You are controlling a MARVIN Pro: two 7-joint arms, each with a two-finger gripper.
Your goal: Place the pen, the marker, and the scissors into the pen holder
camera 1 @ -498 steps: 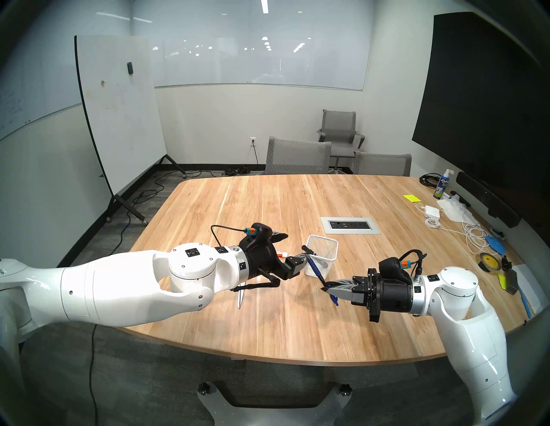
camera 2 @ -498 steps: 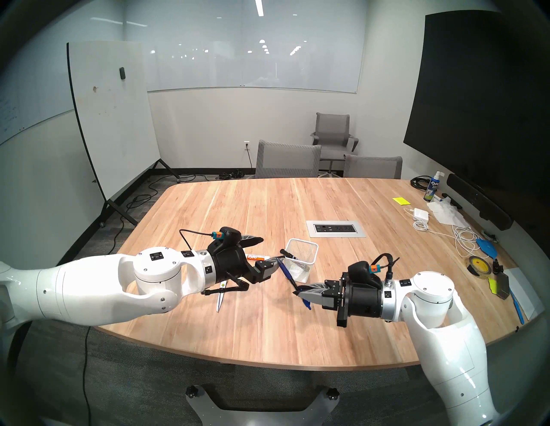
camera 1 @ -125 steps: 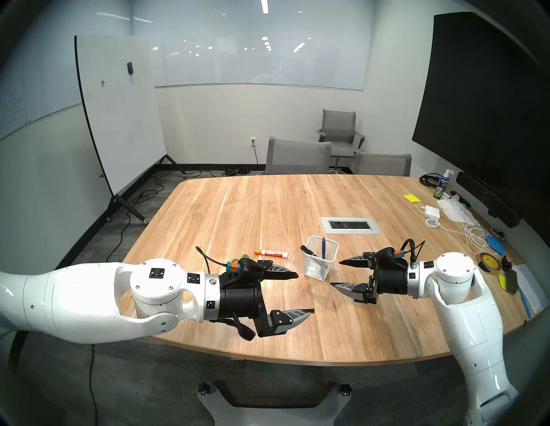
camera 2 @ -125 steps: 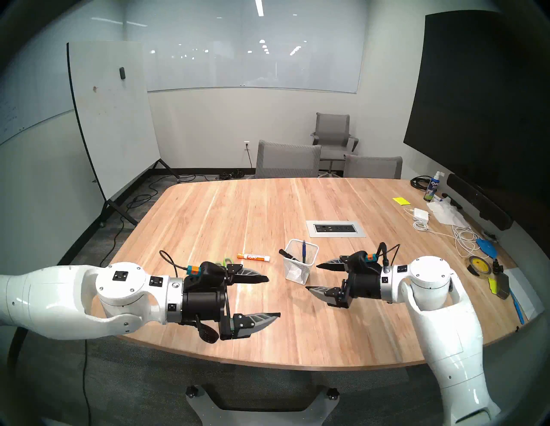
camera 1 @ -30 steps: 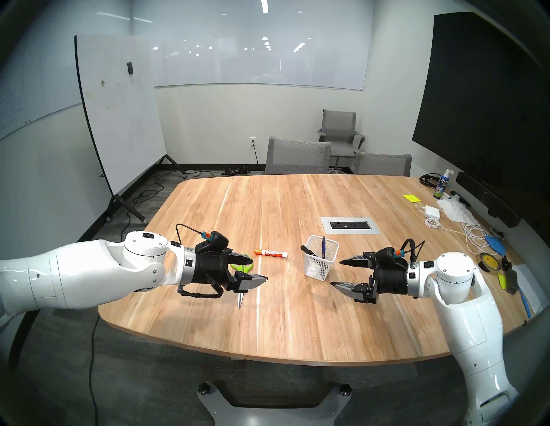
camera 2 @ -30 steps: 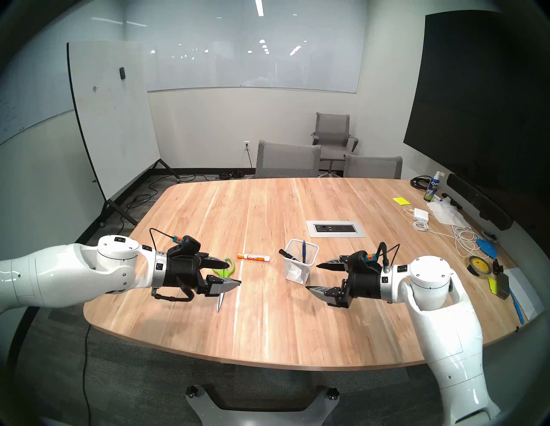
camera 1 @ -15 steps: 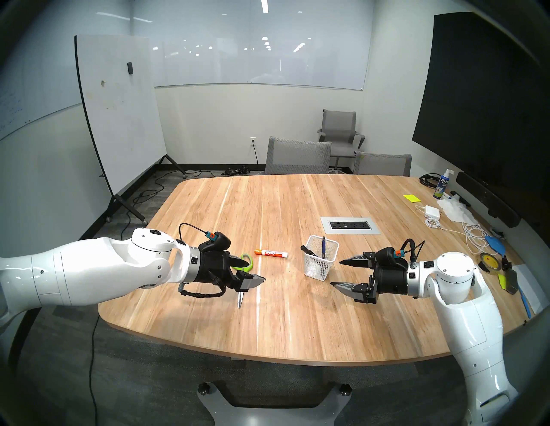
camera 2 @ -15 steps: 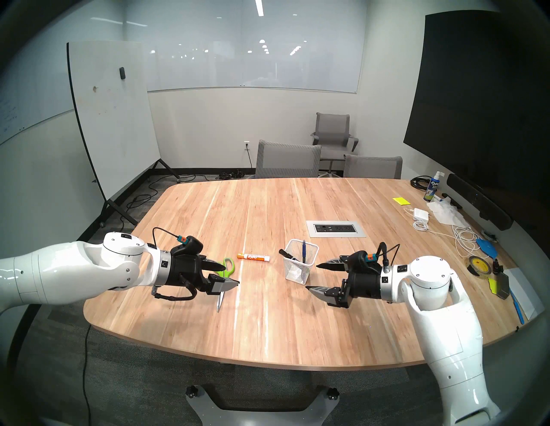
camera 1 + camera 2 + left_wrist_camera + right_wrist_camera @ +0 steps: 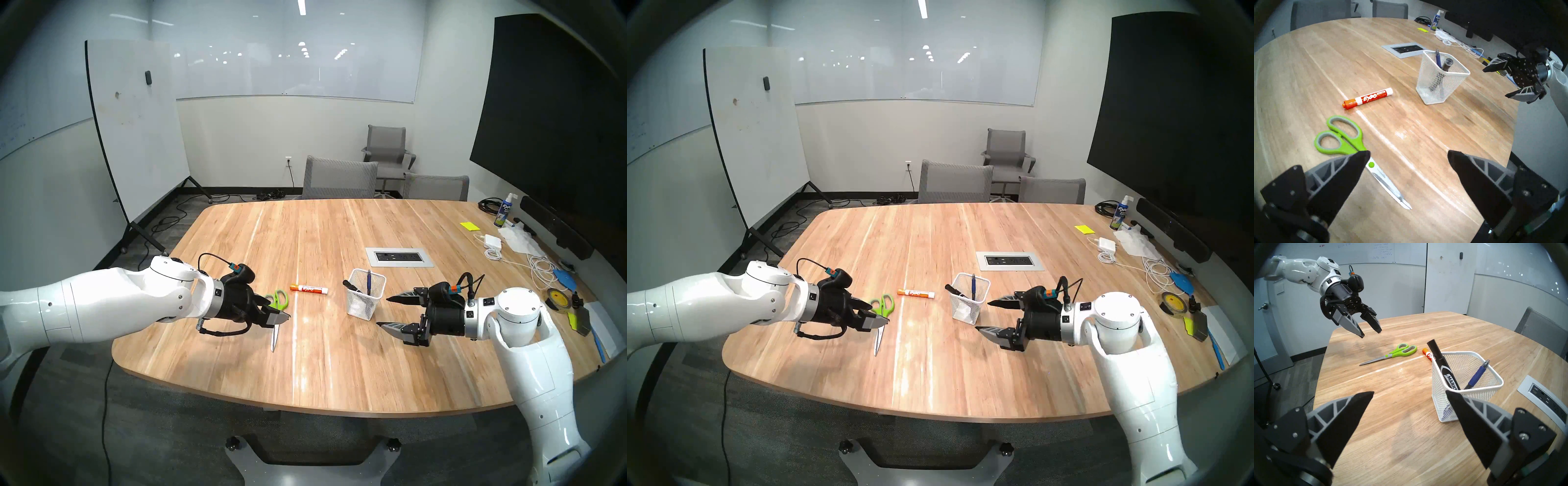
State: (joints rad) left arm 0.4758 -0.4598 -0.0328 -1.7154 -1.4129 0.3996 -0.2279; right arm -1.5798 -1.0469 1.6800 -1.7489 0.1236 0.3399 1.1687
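Over the last second the left end effector (image 9: pixel 275 314) had swung away from the robot and dipped toward the scissors (image 9: pixel 276 315), its wrist rolling as it went; a second earlier it had hung higher and nearer the worktop's front edge. Its jaws stood spread wide, gripping nothing, with one finger just above the scissors' pivot in the left wrist view and no contact to be seen. The right end effector (image 9: pixel 390 312) had not stirred: it hung spread and empty just beside the white wire-mesh pen holder (image 9: pixel 364 300).

That placed the work at its last stretch, by my reading. The blue pen (image 9: pixel 1476 376) and the black marker (image 9: pixel 1443 368) already stood slanted inside the holder, so the scissors looked to be next. They lay flat on the worktop (image 9: pixel 339 366), lime-green loops toward the far side and closed blades toward the robot. An orange-capped Expo marker (image 9: pixel 1367 100) lay between them and the holder, touching neither.

The worktop was pale wood planking with a rounded front edge and a grey power-outlet panel (image 9: pixel 399 257) set in beyond the holder. Cables, a white charger, a spray bottle and a tape roll crowded its far right end. Around it stood grey mesh chairs (image 9: pixel 339 178), a rolling whiteboard (image 9: pixel 135 129) at left, and a large dark screen (image 9: pixel 549 118) on the right wall.
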